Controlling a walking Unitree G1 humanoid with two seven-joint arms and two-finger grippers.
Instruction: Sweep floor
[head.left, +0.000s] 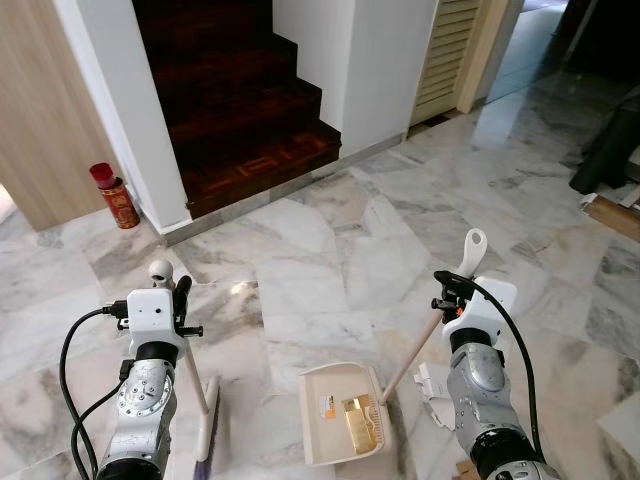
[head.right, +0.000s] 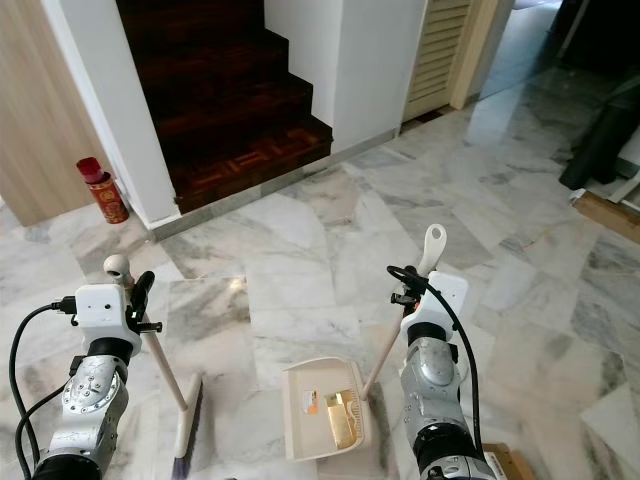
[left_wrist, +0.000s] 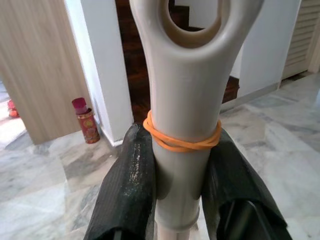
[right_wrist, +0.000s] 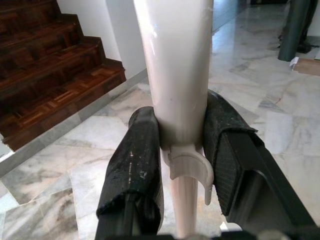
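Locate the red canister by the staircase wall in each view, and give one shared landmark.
Left eye view: red canister, upper left, on floor.
Right eye view: upper left.
Left wrist view: left of the broom handle, at the wall's foot.
Right wrist view: not in it.
Landmark: dark wooden stairs.

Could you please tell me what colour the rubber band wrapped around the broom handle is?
Orange. The rubber band loops around the cream broom handle, clearest in the left wrist view.

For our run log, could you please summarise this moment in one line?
left tool: shut on broom | right tool: shut on dustpan handle | dustpan: on floor, gold item inside
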